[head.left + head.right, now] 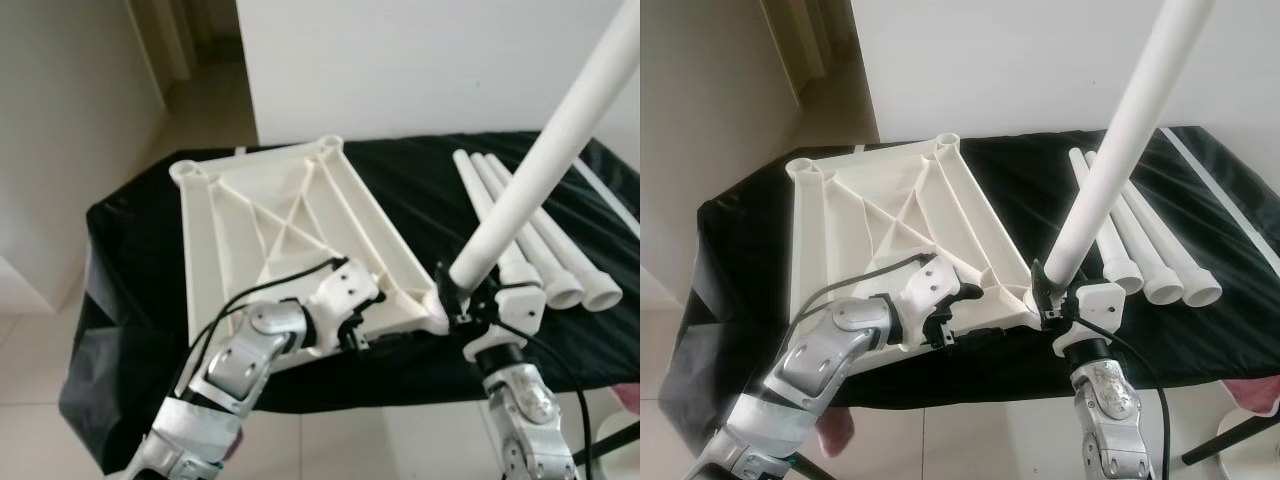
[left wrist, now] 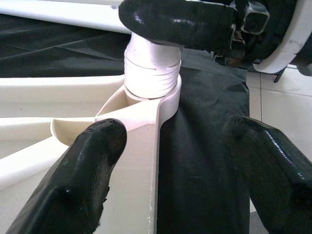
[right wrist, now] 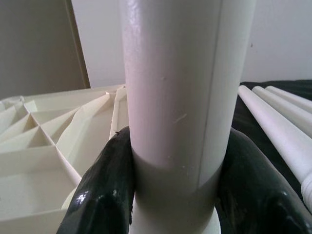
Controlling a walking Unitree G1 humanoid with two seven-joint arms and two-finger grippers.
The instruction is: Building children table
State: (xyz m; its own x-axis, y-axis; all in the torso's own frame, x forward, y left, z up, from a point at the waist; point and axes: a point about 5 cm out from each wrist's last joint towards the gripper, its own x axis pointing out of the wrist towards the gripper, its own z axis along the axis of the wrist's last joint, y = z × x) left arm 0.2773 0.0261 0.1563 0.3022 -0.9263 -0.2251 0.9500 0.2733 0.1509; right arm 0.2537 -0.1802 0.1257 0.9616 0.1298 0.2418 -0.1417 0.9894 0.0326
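A white children's table top (image 1: 270,215) lies upside down on a black-covered table (image 1: 420,180). My right gripper (image 1: 462,305) is shut on a white table leg (image 1: 545,160), which rises tilted up and to the right. The leg's threaded end (image 2: 151,73) sits in the near right corner socket (image 2: 146,105). In the right wrist view both fingers (image 3: 105,195) press the leg (image 3: 185,87) just above its base. My left gripper (image 1: 365,325) is open at the top's near rim; one finger (image 2: 92,161) lies over the rim, the other over the cloth.
Three more white legs (image 1: 530,240) lie side by side on the cloth to the right of the top. The table's near edge runs just under both grippers. A white wall (image 1: 420,60) stands behind, with tiled floor (image 1: 40,340) to the left.
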